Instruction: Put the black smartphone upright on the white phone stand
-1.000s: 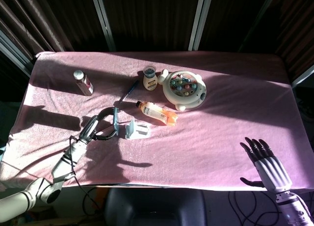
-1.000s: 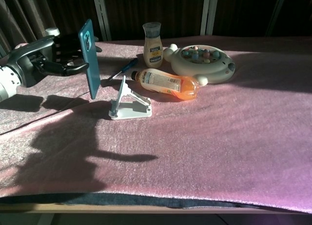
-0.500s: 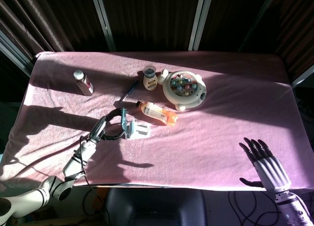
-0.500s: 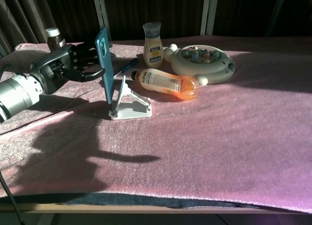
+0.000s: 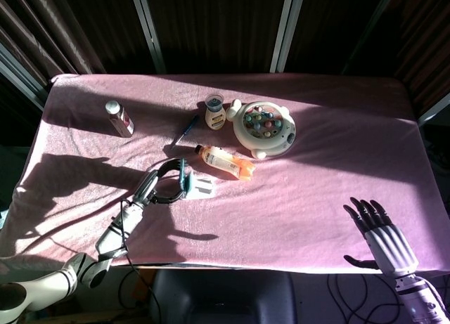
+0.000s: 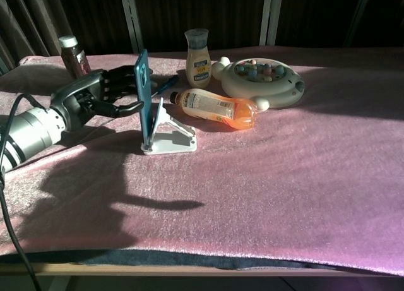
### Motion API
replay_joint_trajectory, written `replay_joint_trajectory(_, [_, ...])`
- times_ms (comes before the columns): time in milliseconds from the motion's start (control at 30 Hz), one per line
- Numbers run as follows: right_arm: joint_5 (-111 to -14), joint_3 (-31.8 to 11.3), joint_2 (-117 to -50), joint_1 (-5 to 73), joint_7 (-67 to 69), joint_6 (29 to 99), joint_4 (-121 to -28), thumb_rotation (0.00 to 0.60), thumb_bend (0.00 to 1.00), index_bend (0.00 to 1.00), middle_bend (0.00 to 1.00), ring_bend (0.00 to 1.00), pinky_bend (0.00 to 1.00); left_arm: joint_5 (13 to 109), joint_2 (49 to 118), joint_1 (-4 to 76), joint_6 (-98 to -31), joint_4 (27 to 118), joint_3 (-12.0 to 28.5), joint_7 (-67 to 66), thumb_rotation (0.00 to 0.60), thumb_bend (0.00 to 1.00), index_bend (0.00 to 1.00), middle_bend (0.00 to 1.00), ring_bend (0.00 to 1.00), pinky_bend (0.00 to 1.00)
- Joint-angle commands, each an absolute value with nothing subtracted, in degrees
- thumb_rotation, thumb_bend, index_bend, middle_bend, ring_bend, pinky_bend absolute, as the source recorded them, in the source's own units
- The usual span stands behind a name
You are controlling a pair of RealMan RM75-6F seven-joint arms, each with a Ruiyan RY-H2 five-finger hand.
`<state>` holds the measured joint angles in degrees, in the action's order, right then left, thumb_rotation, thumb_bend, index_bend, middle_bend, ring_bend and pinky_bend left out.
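Note:
The black smartphone (image 6: 144,96) in a teal case stands upright, edge-on to the chest view, its lower end at the lip of the white phone stand (image 6: 169,134). My left hand (image 6: 101,96) grips the phone from the left side. From the head view the phone (image 5: 183,179) sits just left of the stand (image 5: 200,189), with the left hand (image 5: 156,186) curled around it. My right hand (image 5: 380,236) hovers open at the table's front right corner, fingers spread, holding nothing.
An orange drink bottle (image 6: 218,108) lies behind the stand. Behind it are a cream bottle (image 6: 197,50), a blue screwdriver (image 6: 161,87) and a round toy tray (image 6: 263,77). A white-capped bottle (image 6: 72,55) stands far left. A pink cloth (image 6: 284,177) covers the table.
My left hand has carried the phone rightward and down, from left of the stand to against its lip. The right hand has stayed still.

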<state>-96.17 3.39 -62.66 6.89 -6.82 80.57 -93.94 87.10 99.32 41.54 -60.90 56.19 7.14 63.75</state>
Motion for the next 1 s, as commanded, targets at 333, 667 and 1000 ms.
replay_joint_trajectory(333, [-96.26, 3.43, -62.44, 6.77, -6.40, 80.86, -93.99, 0.600, 0.18, 0.00, 0.00, 0.00, 0.02, 86.91, 100.52, 42.30, -59.66, 53.67, 6.31, 65.21, 0.600, 0.38, 0.84, 0.99, 0.51, 0.05])
replay_joint_trajectory(667, [-96.24, 3.38, -62.36, 6.75, -6.26, 80.95, -93.95, 0.600, 0.18, 0.00, 0.00, 0.00, 0.02, 87.90, 101.85, 42.27, -61.50, 51.55, 5.61, 65.74, 0.600, 0.35, 0.65, 0.77, 0.37, 0.03])
replay_joint_trajectory(1000, [-96.37, 3.48, -62.21, 6.46, -6.36, 81.38, -93.94, 0.600, 0.18, 0.00, 0.00, 0.00, 0.02, 88.76, 102.93, 42.72, -62.54, 49.17, 4.95, 67.64, 0.600, 0.34, 0.53, 0.59, 0.25, 0.03])
